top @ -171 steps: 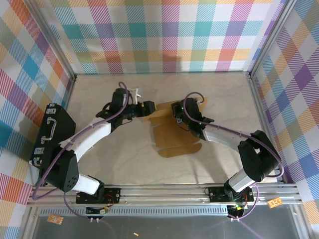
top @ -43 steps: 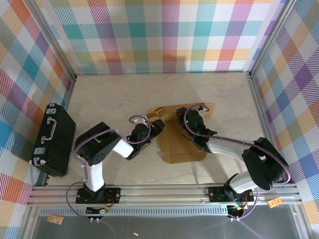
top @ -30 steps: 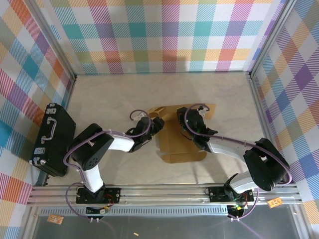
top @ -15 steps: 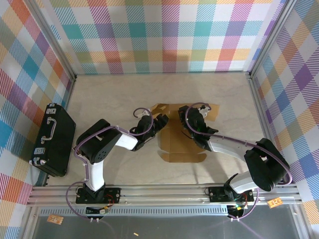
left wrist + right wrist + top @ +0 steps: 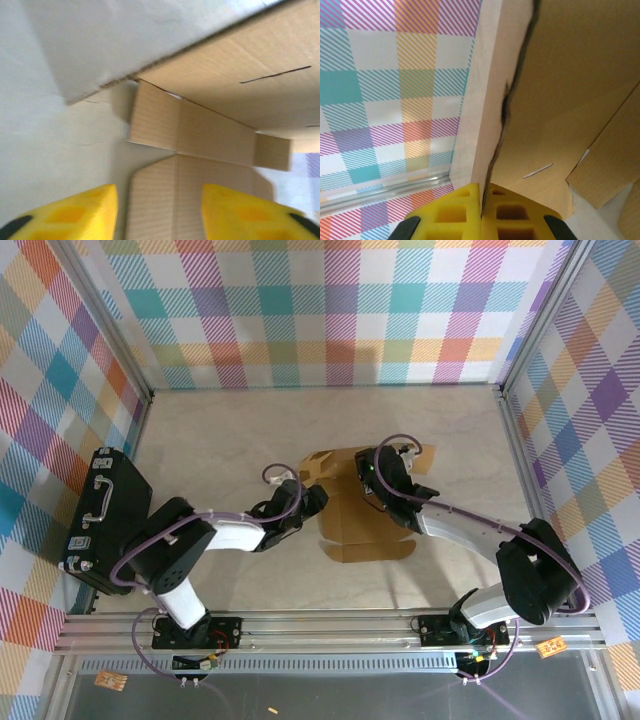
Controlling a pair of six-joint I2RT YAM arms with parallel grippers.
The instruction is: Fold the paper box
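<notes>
Folding is under way. The plain brown kraft cardboard sheet, the paper box [image 5: 362, 525], lies on the pale surface [image 5: 220, 435] with one side raised. The right fingers [image 5: 455, 212] are closed, pinching a panel's edge. The left fingers [image 5: 75, 215] stand apart with a loose flap [image 5: 200, 132] just ahead of them. Next they probably need to close on it and fold it inward.

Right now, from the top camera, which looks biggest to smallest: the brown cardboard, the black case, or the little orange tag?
1. Brown cardboard and black case: about alike; the right arm covers part of the cardboard.
2. Orange tag: clearly smallest.
</notes>
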